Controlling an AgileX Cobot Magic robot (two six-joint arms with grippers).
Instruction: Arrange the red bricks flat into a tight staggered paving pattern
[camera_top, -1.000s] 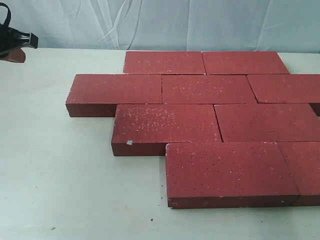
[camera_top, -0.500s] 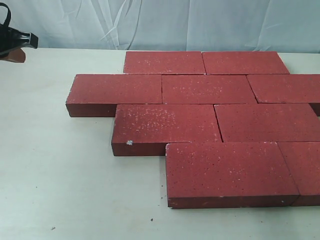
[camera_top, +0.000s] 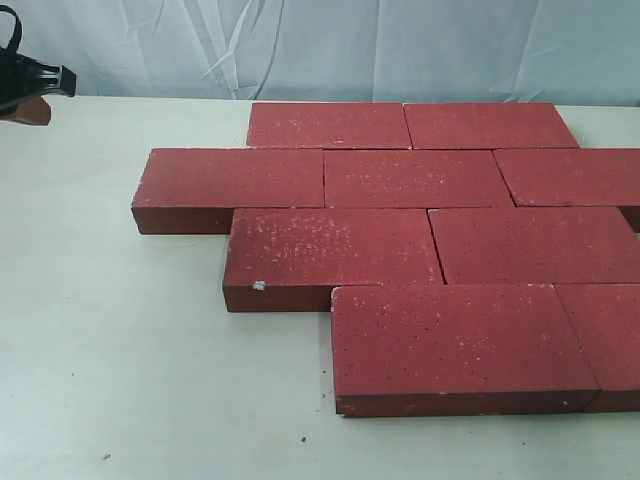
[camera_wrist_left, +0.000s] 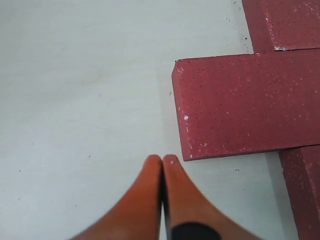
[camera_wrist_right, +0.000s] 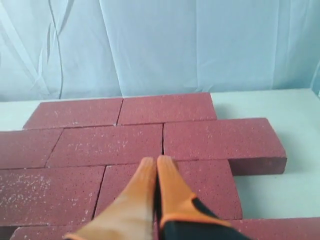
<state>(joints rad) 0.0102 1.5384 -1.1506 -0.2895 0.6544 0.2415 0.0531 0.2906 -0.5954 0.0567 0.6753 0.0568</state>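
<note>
Our left pincer (camera_wrist_left: 162, 159) is pressed closed with nothing between its fingers. It hangs over bare desk (camera_wrist_left: 75, 90), just beside the jutting end of one of the red bricks (camera_wrist_left: 245, 100) but not touching it. Our right pincer (camera_wrist_right: 156, 160) is likewise closed and empty, held high and pointing out toward the paving with no brick in its grip. Moving outward, the exterior view shows nine bricks lying flat in four rows that run from the desk's far edge, near the pale backdrop (camera_top: 400, 50), toward its near edge: two, then three, then two, then two. Each row is offset from the next, so the seams do not line up, and the seams we can see look closed. We judge the paving to be essentially finished, since no loose brick lies on the open desk toward the left edge. The right ends of the second and front rows run out of the frame, so we cannot vouch for those seams. At most a final nudge there might be left.
</note>
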